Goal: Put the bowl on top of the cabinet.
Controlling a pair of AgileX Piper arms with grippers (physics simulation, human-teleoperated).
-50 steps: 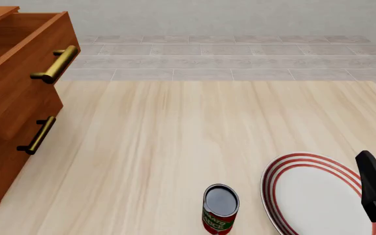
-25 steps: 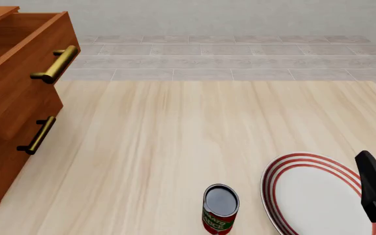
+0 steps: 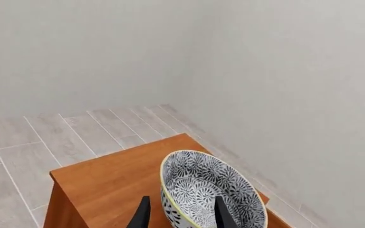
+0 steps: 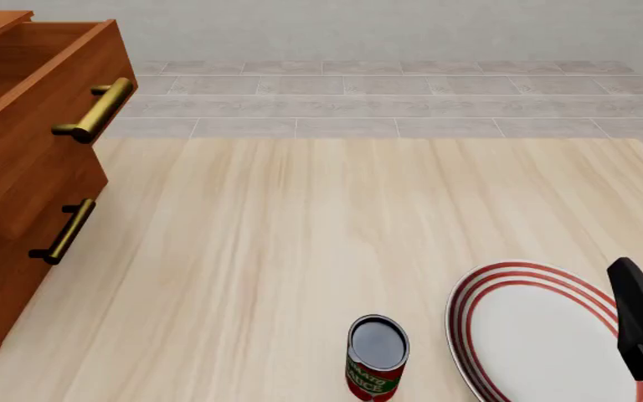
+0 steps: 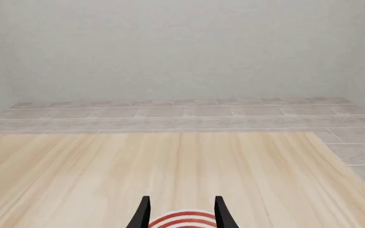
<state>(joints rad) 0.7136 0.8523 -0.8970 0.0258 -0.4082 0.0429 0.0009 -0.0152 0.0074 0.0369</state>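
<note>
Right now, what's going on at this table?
The left tool straddles the rim of the small grey-and-white floral bowl over the reddish-brown wooden cabinet top; whether the bowl rests there is unclear. The right tool hovers open and empty over the white red-ringed plate, beside a tomato sauce can.

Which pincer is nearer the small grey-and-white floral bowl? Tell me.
Left. The left pincer straddles the bowl's rim over the reddish-brown wooden cabinet top. The right pincer is above the red-ringed plate, far off.
</note>
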